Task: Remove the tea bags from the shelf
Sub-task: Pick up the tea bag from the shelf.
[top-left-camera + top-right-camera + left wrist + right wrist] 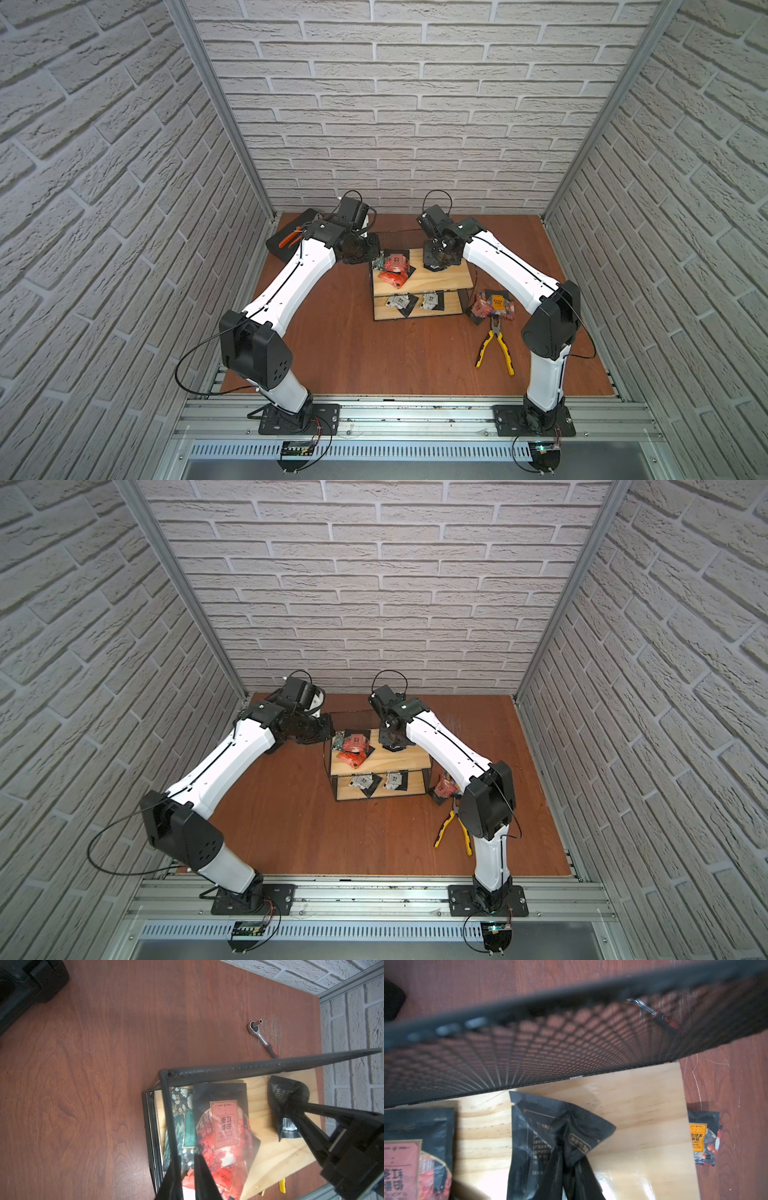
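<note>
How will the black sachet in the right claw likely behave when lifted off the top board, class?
Probably floppy: the black sachet buckles where the right claw pinches it. Likely light: it looks thin and flat, so it should leave the shelf easily. Its smooth-looking film might slip from the pinch.

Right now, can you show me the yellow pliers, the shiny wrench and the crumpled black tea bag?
yellow pliers (506,355): in a top view, on one yellow handle.
shiny wrench (261,1036): left wrist view, on its silver neck.
crumpled black tea bag (537,1126): right wrist view, on its printed face.
</note>
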Motion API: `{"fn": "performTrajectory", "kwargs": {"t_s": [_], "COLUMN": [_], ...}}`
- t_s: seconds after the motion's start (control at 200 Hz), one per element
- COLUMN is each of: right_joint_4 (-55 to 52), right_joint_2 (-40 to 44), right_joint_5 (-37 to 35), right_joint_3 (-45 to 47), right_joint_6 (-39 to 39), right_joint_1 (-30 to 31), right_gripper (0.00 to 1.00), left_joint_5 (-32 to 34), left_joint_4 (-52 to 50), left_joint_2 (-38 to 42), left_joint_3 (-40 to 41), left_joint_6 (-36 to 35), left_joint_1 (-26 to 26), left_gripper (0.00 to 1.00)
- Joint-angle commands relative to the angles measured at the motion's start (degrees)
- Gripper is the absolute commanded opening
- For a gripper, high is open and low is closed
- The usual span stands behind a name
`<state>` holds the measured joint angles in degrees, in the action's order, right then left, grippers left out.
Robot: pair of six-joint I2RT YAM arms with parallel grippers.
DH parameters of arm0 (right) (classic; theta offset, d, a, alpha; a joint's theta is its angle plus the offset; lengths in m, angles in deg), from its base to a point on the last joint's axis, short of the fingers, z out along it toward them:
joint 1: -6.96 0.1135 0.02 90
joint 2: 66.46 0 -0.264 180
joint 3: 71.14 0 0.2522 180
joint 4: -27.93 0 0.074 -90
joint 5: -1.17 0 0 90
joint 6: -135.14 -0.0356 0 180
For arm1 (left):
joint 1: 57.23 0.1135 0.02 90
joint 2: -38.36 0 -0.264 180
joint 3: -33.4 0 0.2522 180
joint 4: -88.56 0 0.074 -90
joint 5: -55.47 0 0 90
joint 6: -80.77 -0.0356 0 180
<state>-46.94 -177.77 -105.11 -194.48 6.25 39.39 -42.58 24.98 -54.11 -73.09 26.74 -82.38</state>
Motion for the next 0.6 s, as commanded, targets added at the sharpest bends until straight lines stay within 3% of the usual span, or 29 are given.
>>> {"fn": "performTrajectory", "kwargs": {"t_s": [0.0, 0.165, 0.43, 0.595], "right_joint_4": [-0.6, -0.1, 2.0, 2.3], "right_joint_2": [3.6, 6.9, 15.1, 20.0], "right_joint_5": [0.4, -0.8, -6.6, -8.7], "right_joint_3": [0.7, 0.0, 1.9, 2.6], "right_joint_6": [0.8, 2.7, 4.9, 5.5], "right_joint_1": [0.5, 1.1, 1.4, -2.1], "right_gripper": [0.11, 0.03, 0.02, 0.02], "left_joint_5": [-1.2, -1.3, -1.3, -1.3], "left_joint_4": [1.6, 1.6, 1.6, 1.5], "left_joint_2": [-0.3, -0.3, -0.4, -0.4], "left_joint_3": [-1.8, -1.8, -1.9, -1.9], "left_joint_6": [-0.9, -0.9, -0.8, -0.9], "left_joint_1": [-0.5, -0.5, -0.5, -0.6], "left_gripper": [0.17, 0.17, 0.17, 0.17]}}
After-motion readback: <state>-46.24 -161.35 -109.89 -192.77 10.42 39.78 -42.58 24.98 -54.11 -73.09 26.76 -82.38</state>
